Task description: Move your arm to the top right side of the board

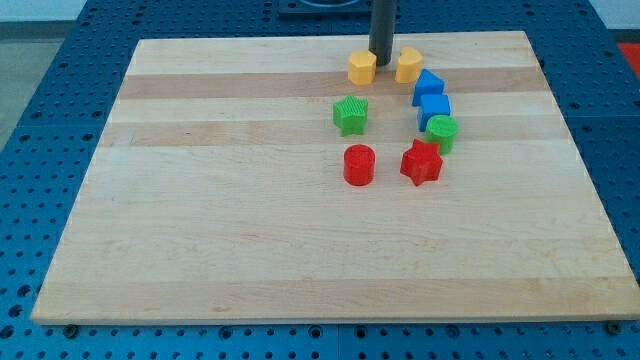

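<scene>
Where the pale wooden board (pixel 300 230) lies on a blue perforated worktop (pixel 40 140), my tip (pixel 382 64) rests near the board's top edge, between two yellow blocks (pixel 362 67) (pixel 408 65). No end effector: a bare rod, nothing held. Below: green block (pixel 351 115), red cylinder (pixel 359 165), red star block (pixel 421 162), green cylinder (pixel 441 131), two blue blocks (pixel 428 87) (pixel 434 110). Board's top right corner (pixel 515 42) well apart.

A blue perforated table (pixel 60 30) surrounds the board; beyond it, apparently grey.
</scene>
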{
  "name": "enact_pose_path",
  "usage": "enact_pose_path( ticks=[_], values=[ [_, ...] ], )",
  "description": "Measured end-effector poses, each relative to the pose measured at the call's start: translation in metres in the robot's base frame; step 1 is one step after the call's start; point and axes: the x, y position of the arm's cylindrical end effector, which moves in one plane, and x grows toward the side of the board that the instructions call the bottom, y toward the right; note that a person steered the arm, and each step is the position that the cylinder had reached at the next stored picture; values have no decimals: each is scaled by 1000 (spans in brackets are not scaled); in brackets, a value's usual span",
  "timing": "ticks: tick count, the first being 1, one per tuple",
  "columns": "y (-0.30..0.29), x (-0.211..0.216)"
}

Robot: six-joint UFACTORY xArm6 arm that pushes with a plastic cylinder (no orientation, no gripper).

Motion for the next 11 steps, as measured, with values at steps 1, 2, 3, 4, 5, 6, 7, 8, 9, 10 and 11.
enact_pose_path(
  ticks=[1, 2, 3, 4, 5, 6, 7, 8, 9, 10, 11],
  values=[
    [40, -19],
    [55, -29],
    [81, -55],
    [89, -58],
    [103, -57],
    [119, -58],
    [129, -58],
    [130, -58],
    [130, -57],
    [130, -58],
    [130, -57]
  ],
)
